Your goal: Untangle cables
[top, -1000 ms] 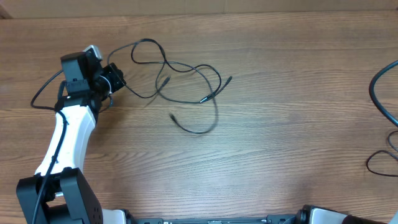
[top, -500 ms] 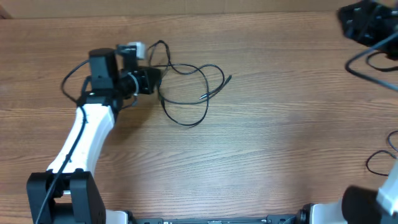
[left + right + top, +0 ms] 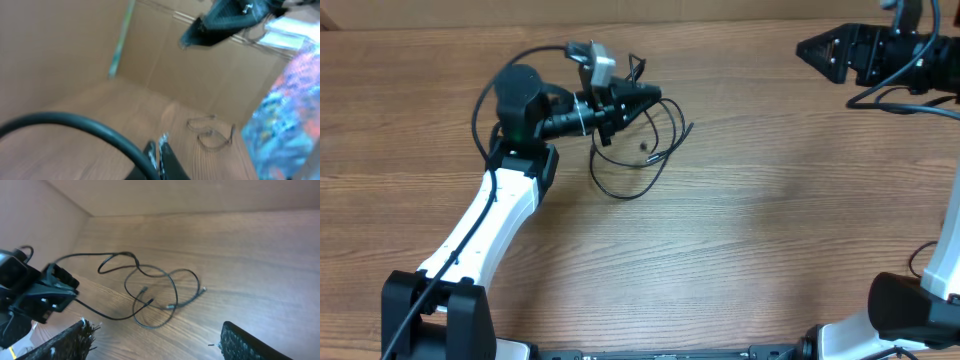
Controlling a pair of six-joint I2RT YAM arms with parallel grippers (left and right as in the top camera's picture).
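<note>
Your left gripper (image 3: 642, 100) is stretched out over the wooden worktop (image 3: 750, 250), and the cables (image 3: 638, 160) lie as a loose tangle of thin black loops right at its tip and just beside it on the near side. One strand rises up against the left gripper, while two small plug ends lie slightly farther out. In the overhead view the left jaws are drawn together into a narrow point, and your blurred left wrist view also shows them close together. A cord runs right up to them, but you cannot tell whether it is actually pinched. Your right gripper (image 3: 807, 47) hangs well apart from the left gripper, at the far side of the worktop, and it points back toward the left gripper. Its jaws are spread wide: in the right wrist view the two fingers (image 3: 75, 340) sit at opposite lower corners. The cables (image 3: 150, 300) lie flat on the wood in that view, except for one strand that runs up to the left gripper (image 3: 47, 297).
</note>
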